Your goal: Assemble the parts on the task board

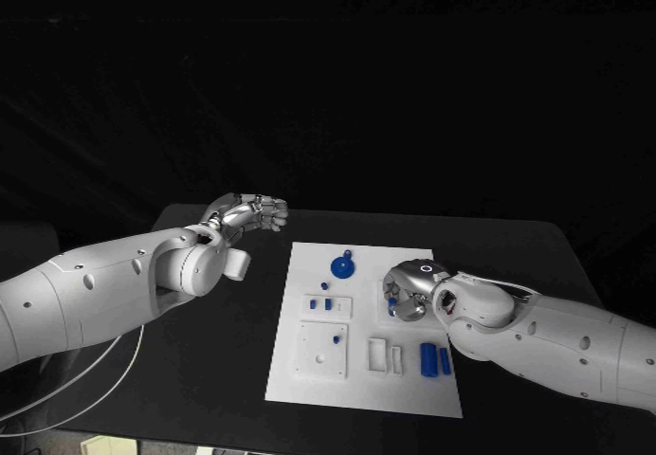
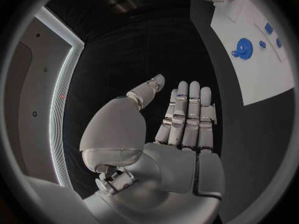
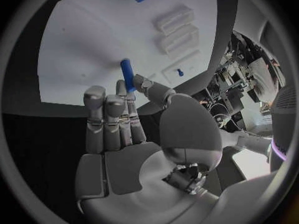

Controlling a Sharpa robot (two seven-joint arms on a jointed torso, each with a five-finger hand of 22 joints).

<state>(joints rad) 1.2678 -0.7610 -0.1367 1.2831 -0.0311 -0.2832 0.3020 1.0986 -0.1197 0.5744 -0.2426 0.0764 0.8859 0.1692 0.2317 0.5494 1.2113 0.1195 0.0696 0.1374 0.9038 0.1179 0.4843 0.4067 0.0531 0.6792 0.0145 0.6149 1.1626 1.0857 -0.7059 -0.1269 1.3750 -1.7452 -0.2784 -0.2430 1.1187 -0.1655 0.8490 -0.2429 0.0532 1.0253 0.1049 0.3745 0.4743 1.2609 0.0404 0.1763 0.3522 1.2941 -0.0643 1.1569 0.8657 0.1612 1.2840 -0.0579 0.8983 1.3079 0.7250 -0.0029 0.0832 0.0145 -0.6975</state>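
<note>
Task board [image 1: 367, 379]: white plate lying flat mid-surface, long side running away from the robot.
Surface [image 1: 519, 246]: black, carrying the board.
Left robot hand [image 1: 250, 213]: raised off the board's far left corner, over bare surface; in the left wrist view [image 2: 177, 129] fingers straight and side by side, thumb apart, palm bare, gripping nothing.
Right robot hand [image 1: 410, 289]: over the board's right half; in the right wrist view [image 3: 134, 129] thumb and one fingertip pinching a blue cylinder [image 3: 127, 73], remaining fingers upright beside it.
Blue disc part [image 1: 345, 266]: on the board's far end, round with a small knob at its rim, just left of the right robot hand.
Small blue pegs [image 1: 320, 305]: set in a white oblong block near the board's middle.
Blue cylinders pair [image 1: 435, 358]: lying side by side at the board's right edge, nearer the robot than the right robot hand.
White slotted blocks [image 1: 384, 355]: just left of that pair.
White square plate [image 1: 322, 349]: with holes, on the board's near left part.
</note>
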